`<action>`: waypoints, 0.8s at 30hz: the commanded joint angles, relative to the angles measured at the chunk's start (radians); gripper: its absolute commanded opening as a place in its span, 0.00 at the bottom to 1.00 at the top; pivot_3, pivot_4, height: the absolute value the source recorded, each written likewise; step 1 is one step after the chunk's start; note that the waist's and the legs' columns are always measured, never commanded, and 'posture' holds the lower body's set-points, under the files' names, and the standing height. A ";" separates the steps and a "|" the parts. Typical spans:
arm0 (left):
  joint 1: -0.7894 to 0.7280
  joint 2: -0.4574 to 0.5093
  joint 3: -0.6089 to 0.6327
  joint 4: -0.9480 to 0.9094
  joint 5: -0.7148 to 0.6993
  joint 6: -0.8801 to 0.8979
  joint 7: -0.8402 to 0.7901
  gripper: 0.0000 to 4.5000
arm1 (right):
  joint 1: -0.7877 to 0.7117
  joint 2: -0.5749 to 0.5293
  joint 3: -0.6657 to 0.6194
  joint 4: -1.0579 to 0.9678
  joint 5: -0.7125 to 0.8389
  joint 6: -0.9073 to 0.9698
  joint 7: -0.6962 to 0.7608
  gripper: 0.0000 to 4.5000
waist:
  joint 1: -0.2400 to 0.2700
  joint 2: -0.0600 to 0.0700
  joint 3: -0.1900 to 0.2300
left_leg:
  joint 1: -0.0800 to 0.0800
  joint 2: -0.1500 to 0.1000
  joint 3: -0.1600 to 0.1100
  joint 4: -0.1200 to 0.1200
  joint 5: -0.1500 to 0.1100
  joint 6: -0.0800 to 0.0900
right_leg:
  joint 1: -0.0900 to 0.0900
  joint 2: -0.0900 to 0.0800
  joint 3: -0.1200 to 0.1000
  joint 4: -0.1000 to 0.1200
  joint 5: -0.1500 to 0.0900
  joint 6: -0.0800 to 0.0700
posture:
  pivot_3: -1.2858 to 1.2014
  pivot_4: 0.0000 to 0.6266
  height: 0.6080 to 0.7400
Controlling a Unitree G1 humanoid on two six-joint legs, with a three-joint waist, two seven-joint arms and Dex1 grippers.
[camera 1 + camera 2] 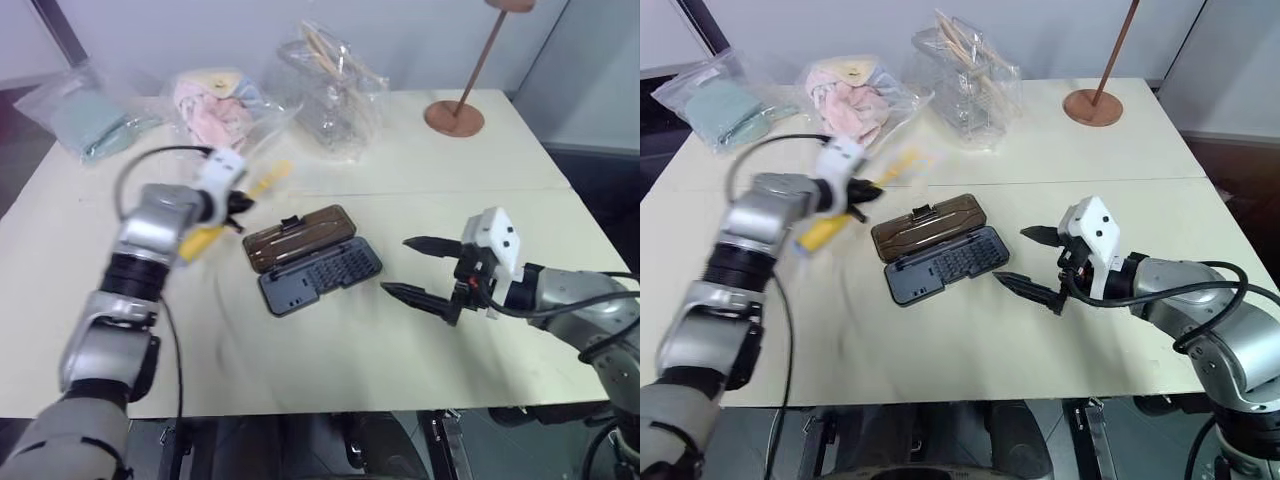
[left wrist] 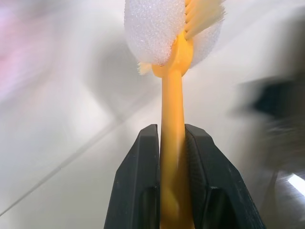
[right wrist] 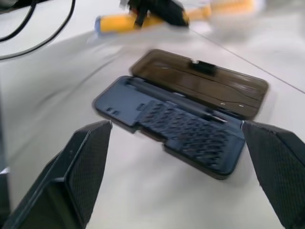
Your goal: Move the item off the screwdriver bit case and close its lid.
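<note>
Our left gripper (image 1: 232, 205) clenches the yellow brush (image 1: 222, 222) above the table's (image 1: 420, 170) left half, clear of the open screwdriver bit case (image 1: 318, 273) at centre, lid (image 1: 298, 237) flat; our right gripper (image 1: 425, 270) waits released.

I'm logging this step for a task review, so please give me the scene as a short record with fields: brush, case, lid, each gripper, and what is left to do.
brush: yellow-handled brush clamped by its handle, lifted off the case to its left
case: screwdriver bit case open on the table, nothing lying on the tray
lid: lid folded back flat, not closed
left gripper: left gripper shut on the brush
right gripper: right gripper open, empty, beside the case on its right
remaining: set the brush down, close the lid
</note>
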 commanded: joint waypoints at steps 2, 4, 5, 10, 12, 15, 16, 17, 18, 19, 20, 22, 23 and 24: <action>0.107 0.109 0.112 0.086 0.023 -0.041 0.083 0.05 | -0.041 -0.039 -0.018 -0.003 0.031 -0.041 0.091 1.00 | -0.003 0.000 0.000 | 0.000 0.000 0.000 0.000 0.000 0.000 | 0.000 -0.001 0.000 0.000 0.000 0.000 | 0.52 0.24 0.98; 0.148 0.134 0.154 0.139 0.012 -0.059 0.113 0.05 | -0.075 -0.039 0.007 0.024 0.023 -0.048 0.108 1.00 | -0.002 -0.001 0.000 | 0.000 0.000 0.000 0.000 0.000 0.000 | 0.000 -0.001 -0.001 0.000 0.000 0.000 | 0.52 0.24 0.98; 0.159 0.137 0.166 0.156 0.008 -0.068 0.123 0.05 | -0.089 -0.036 0.019 0.036 0.017 -0.050 0.114 1.00 | 0.001 -0.002 0.000 | 0.000 0.000 0.000 0.000 0.000 0.000 | 0.000 -0.001 -0.001 0.000 0.000 0.000 | 0.52 0.24 0.98; 0.176 0.128 0.197 0.198 0.000 -0.095 0.162 0.36 | -0.140 -0.021 0.072 0.077 -0.006 -0.062 0.130 1.00 | 0.026 -0.003 -0.001 | -0.001 -0.001 -0.001 0.001 0.000 0.000 | 0.001 -0.003 -0.003 0.000 0.000 0.000 | 0.52 0.24 0.98; 0.180 0.121 0.206 0.179 -0.011 -0.088 0.162 0.58 | -0.156 -0.016 0.088 0.091 -0.016 -0.065 0.133 1.00 | 0.028 -0.003 -0.001 | -0.001 -0.001 -0.001 0.001 0.000 0.000 | 0.001 -0.003 -0.003 0.000 0.000 0.000 | 0.52 0.24 0.98; 0.213 0.148 0.227 0.069 -0.028 -0.053 0.142 0.92 | -0.166 -0.023 0.089 0.102 -0.017 -0.066 0.148 1.00 | 0.027 -0.003 -0.001 | -0.001 -0.001 -0.001 0.001 0.000 0.000 | 0.001 -0.004 -0.003 0.000 0.000 0.000 | 0.52 0.24 0.98; 0.227 0.163 0.242 0.023 -0.043 -0.031 0.122 0.98 | -0.165 -0.028 0.087 0.102 -0.019 -0.068 0.153 1.00 | 0.027 -0.003 -0.001 | -0.001 -0.001 -0.001 0.001 0.000 0.000 | 0.001 -0.004 -0.003 0.000 0.000 0.000 | 0.52 0.24 0.98; 0.240 0.180 0.260 -0.028 -0.062 -0.012 0.099 0.98 | -0.162 -0.031 0.085 0.100 -0.020 -0.068 0.154 1.00 | 0.027 -0.003 -0.001 | -0.001 -0.001 -0.001 0.001 0.000 0.000 | 0.001 -0.004 -0.003 0.000 0.000 0.000 | 0.52 0.24 0.98; 0.250 0.195 0.276 -0.075 -0.082 0.009 0.078 0.98 | -0.158 -0.033 0.081 0.097 -0.020 -0.067 0.155 1.00 | 0.026 -0.003 0.000 | -0.001 -0.001 -0.001 0.001 0.000 0.000 | 0.001 -0.004 -0.003 0.000 0.000 0.000 | 0.52 0.24 0.98; 0.253 0.213 0.295 -0.129 -0.110 0.029 0.048 0.98 | -0.154 -0.036 0.073 0.094 -0.018 -0.064 0.154 1.00 | 0.024 -0.004 0.000 | -0.001 -0.001 -0.001 0.001 0.000 0.000 | 0.001 -0.004 -0.003 0.000 0.000 0.000 | 0.52 0.24 0.98; 0.251 0.233 0.309 -0.182 -0.132 0.028 0.019 0.98 | -0.148 -0.039 0.063 0.090 -0.014 -0.060 0.152 1.00 | 0.024 -0.004 0.000 | -0.001 0.000 -0.001 0.001 0.000 0.000 | 0.001 -0.004 -0.003 0.000 0.000 0.000 | 0.52 0.24 0.98; 0.231 0.258 0.318 -0.258 -0.171 0.041 -0.025 0.98 | -0.135 -0.043 0.045 0.081 -0.007 -0.054 0.144 1.00 | 0.025 -0.005 0.000 | -0.001 0.000 -0.001 0.001 0.000 0.000 | 0.001 -0.003 -0.003 0.000 0.000 0.000 | 0.52 0.24 0.98; 0.201 0.254 0.304 -0.282 -0.186 0.044 -0.040 0.98 | -0.124 -0.045 0.036 0.076 -0.007 -0.053 0.140 1.00 | 0.027 -0.005 0.000 | -0.001 0.000 -0.001 0.001 0.000 0.000 | 0.001 -0.004 -0.003 0.000 0.000 0.000 | 0.52 0.24 0.98; 0.167 0.240 0.279 -0.289 -0.192 0.041 -0.051 0.98 | -0.116 -0.045 0.028 0.071 -0.007 -0.051 0.134 1.00 | 0.032 -0.005 0.000 | -0.001 -0.001 -0.001 0.001 0.000 0.000 | 0.001 -0.004 -0.003 0.000 0.000 0.000 | 0.52 0.24 0.98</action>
